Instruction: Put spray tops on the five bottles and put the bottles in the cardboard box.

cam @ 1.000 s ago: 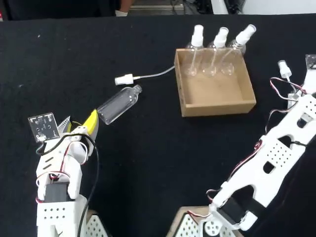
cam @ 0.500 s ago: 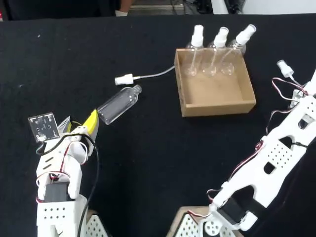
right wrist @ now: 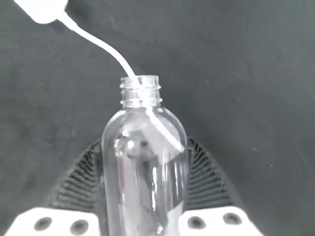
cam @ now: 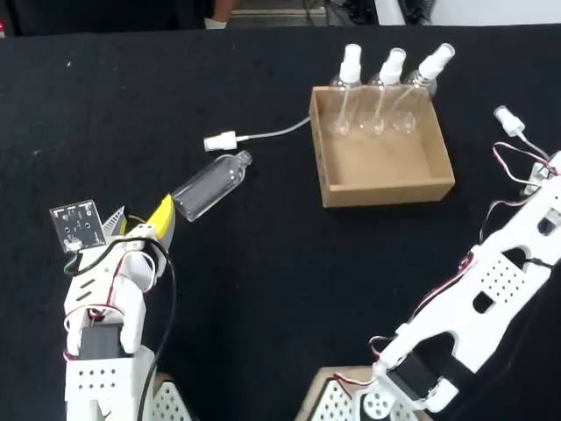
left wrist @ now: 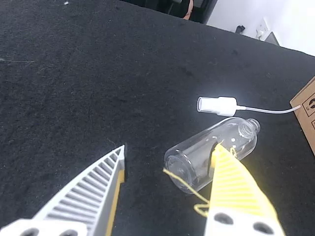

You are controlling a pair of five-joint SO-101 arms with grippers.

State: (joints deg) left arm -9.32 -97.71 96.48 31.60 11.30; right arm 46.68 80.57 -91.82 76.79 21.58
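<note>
Clear bottle (right wrist: 145, 162) between right fingers (right wrist: 206, 178)

Bright, even light from above falls on the matte black table (cam: 263, 281), leaving only faint shadows. Soft white glints streak the clear bottle (right wrist: 142, 167); the far wall (left wrist: 295, 19) glares white.

White perforated arms (cam: 486, 289); red, black cables (cam: 98, 254); left hand (left wrist: 170, 147) yellow-fingered.
</note>
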